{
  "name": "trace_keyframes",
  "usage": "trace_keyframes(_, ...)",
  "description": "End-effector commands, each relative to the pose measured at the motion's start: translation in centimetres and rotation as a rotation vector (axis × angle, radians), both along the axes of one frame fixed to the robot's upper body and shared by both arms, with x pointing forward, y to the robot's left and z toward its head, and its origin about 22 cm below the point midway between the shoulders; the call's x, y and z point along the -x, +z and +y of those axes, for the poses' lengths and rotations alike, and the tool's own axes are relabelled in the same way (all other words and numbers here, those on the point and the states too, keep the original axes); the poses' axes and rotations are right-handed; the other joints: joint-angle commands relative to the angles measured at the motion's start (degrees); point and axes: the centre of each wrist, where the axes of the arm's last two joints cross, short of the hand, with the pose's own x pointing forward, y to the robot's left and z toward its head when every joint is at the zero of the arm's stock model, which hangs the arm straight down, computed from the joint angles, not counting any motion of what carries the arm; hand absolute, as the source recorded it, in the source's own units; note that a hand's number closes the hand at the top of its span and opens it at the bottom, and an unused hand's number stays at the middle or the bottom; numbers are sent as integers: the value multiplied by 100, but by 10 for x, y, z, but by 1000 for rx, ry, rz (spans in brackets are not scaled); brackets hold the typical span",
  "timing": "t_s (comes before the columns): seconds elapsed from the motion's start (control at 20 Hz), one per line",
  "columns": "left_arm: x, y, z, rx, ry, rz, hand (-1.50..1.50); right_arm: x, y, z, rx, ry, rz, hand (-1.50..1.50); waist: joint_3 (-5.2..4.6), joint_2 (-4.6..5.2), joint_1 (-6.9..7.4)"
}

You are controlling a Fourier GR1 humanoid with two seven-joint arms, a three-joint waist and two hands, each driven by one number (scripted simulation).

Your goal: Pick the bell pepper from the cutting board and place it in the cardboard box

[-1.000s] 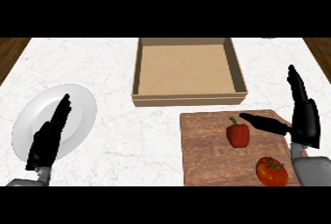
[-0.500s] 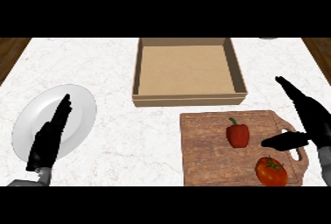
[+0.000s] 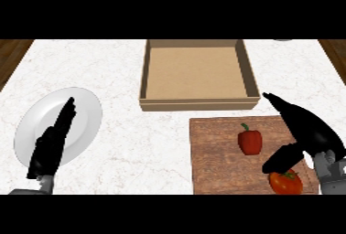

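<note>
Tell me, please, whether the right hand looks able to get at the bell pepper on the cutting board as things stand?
Probably yes. The right hand is open just right of the bell pepper, with bare cutting board between; the tomato sits nearer, off that path.

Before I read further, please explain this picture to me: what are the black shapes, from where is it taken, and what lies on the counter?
The picture is taken from the robot's head, looking steeply down at a white marble counter. The black shapes are its two hands. The left hand rests open over a white plate. The right hand is open above the right side of a wooden cutting board and holds nothing. On the board lie a red bell pepper and a tomato. Behind the board stands an open cardboard box. The pepper is meant to go into it.
</note>
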Motion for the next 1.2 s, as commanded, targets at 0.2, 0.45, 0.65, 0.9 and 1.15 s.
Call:
trace_keyframes(0.2, -14, -10, 2, -16, -8, 7, 0, -20, -6, 17, 61, -52, 47, -150, 6, 17, -10)
trace_keyframes(0.45, -7, 11, 10, -22, -13, -14, 0, -4, -33, 32, 73, -78, 87, -150, 8, 10, -3)
trace_keyframes(0.65, 1, -4, 6, 1, -8, 2, 0, 17, -55, 10, 101, -67, 108, -150, 8, 8, -27)
trace_keyframes(0.9, 8, 2, 7, 8, -6, -11, 0, 14, -39, 25, 86, -88, 92, -150, 7, 7, -14)
trace_keyframes(1.15, 0, 11, 16, 11, -1, -5, 0, 8, -34, 21, 86, -88, 76, -150, 7, 8, -20)
